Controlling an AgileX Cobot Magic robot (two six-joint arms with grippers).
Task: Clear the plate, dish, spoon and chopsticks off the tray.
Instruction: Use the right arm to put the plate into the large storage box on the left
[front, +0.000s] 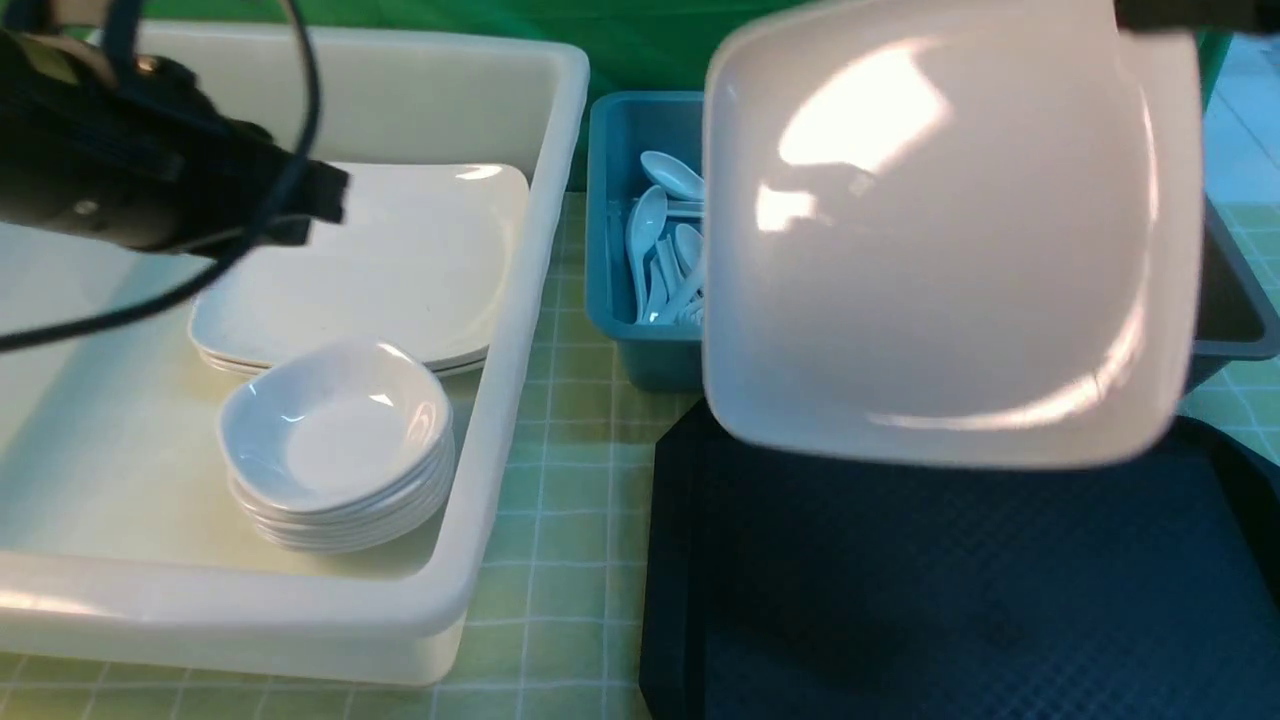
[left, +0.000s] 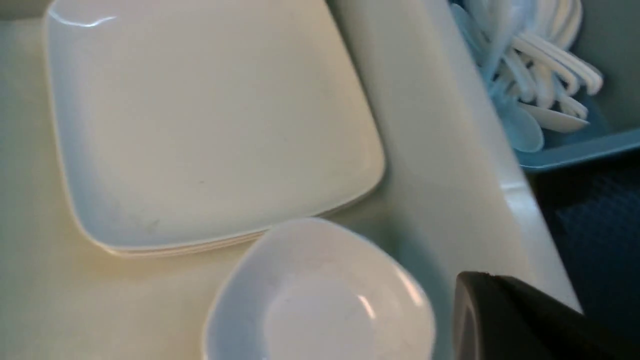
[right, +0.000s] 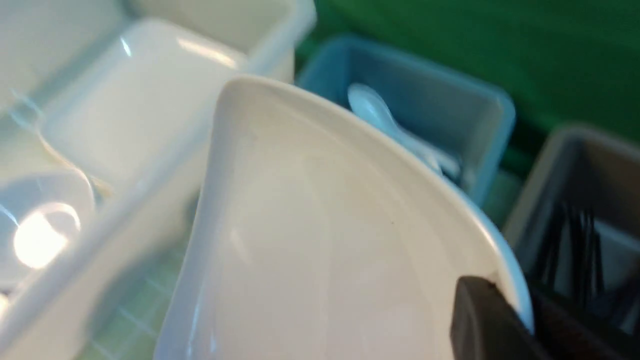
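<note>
Showed glossy, smooth white finish on plate (front: 950, 230), stacked dishes (front: 335, 440) and spoons (front: 660, 240); matt, finely textured black plastic on tray (front: 950, 600); smooth plastic on white tub (front: 500, 300) and blue tub (front: 610, 200).

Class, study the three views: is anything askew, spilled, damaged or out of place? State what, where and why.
Only the plate stands out: it hangs steeply tilted in the air above the tray, pinched at its rim by the right fingers. Nothing looks spilled or broken; the stacked dishes sit neatly.
</note>
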